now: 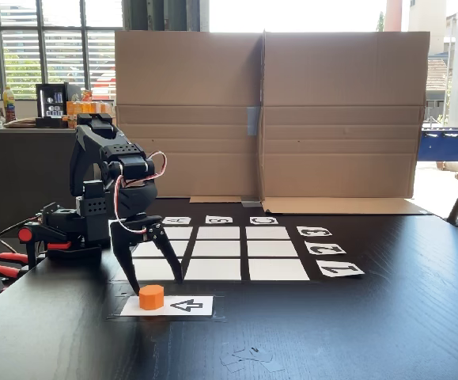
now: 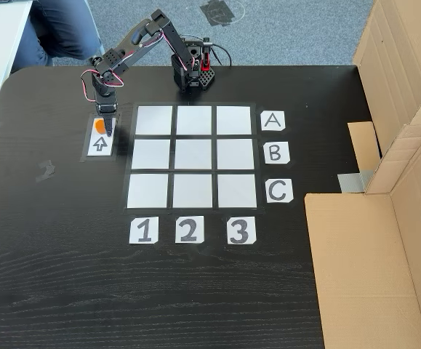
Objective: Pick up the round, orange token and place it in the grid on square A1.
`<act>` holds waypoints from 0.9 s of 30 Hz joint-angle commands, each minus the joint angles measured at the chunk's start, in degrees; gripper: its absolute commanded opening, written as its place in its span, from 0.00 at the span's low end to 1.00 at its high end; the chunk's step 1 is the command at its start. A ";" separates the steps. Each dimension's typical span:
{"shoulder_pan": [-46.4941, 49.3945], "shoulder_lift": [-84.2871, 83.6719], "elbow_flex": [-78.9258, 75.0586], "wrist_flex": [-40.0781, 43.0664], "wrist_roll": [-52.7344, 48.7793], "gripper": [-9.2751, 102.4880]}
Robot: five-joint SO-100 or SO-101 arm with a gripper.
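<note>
Cardboard screen (image 1: 264,115) behind black table (image 1: 371,317); bright windows (image 1: 47,47).

Arrow card (image 2: 100,144) lies flat at my table's (image 2: 57,276) 9 o'clock side in a fixed view from above, arrow pointing toward 12. Cardboard screen (image 1: 264,115) stands upright along the far edge in a fixed view from the front; folded flap (image 2: 363,269) rests on the tabletop at 4 o'clock. Seated person's leg (image 2: 61,33) at 11 o'clock. Bottles (image 1: 8,103) on a distant counter at 10 o'clock.

One token (image 1: 152,298), one arrow card (image 1: 183,305), nine grid (image 2: 193,157) cells — three letter cards (image 2: 274,154), three number cards (image 2: 188,230).
</note>
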 commanded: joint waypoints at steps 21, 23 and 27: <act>3.43 -1.14 -2.11 -5.10 0.44 0.34; 3.43 -1.32 -2.11 -5.27 0.35 0.34; 3.52 -1.41 -2.11 -5.63 0.26 0.34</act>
